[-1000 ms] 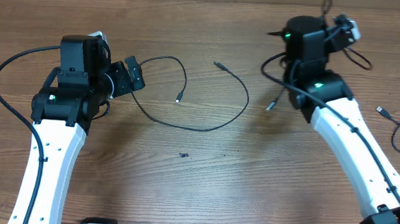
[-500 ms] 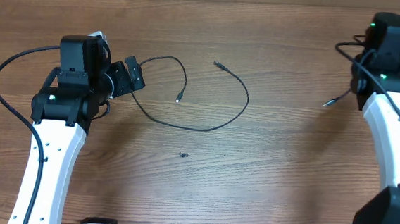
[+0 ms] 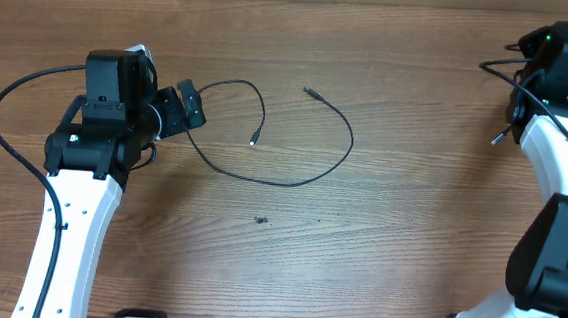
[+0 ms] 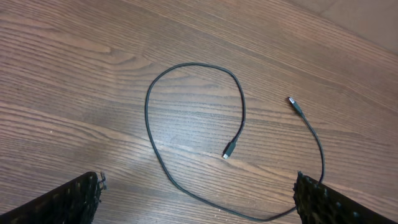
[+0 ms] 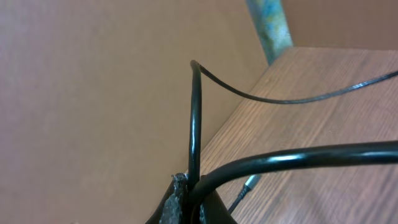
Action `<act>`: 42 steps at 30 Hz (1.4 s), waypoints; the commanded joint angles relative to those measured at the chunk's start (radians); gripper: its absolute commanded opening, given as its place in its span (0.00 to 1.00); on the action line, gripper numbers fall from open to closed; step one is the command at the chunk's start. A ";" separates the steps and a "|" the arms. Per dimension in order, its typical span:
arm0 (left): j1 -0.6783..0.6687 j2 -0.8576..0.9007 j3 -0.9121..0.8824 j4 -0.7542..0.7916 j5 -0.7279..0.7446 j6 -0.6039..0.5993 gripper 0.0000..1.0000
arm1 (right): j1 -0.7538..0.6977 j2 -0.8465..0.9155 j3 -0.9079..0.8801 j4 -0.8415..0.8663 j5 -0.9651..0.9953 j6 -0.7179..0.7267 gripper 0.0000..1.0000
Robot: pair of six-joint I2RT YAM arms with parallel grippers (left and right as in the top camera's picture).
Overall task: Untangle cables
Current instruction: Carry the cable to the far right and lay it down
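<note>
Black rubbery fingertips of the right end effector (image 5: pixel 188 190) are pressed together on a thin cord. This held cable (image 5: pixel 194 118) climbs straight up out of the pinch, bends over sharply and runs off to the right above the wood. A second stretch of black cord leaves the same pinch and crosses the wrist view sideways (close to the lens, so it looks thick). Below it a small grey plug (image 5: pixel 247 185) hangs near the wood. Overhead, this arm is stretched to the far right corner of the counter (image 3: pixel 286 269), and a dangling plug end (image 3: pixel 499 137) shows beside its forearm.

Left end effector (image 3: pixel 182 110): jaws spread wide with nothing between them, held over bare wood at the left of the counter. Just beyond its fingers (image 4: pixel 71 199) lies the loose cable (image 3: pixel 282 183) — one long open curl, flat on the counter. The near plug (image 3: pixel 254 139) rests inside the curl. The far plug (image 3: pixel 310 92) sits toward the back edge, well apart from the right arm.
</note>
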 commanded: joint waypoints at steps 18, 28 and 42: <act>0.000 0.006 0.021 0.000 0.010 0.018 1.00 | -0.164 0.242 0.004 0.129 -0.028 -0.071 0.04; 0.000 0.006 0.021 0.000 0.010 0.018 1.00 | -0.248 0.320 0.004 0.153 -0.093 -0.070 0.04; 0.000 0.006 0.021 0.000 0.010 0.018 1.00 | -0.279 0.348 0.004 0.119 -0.286 -0.063 1.00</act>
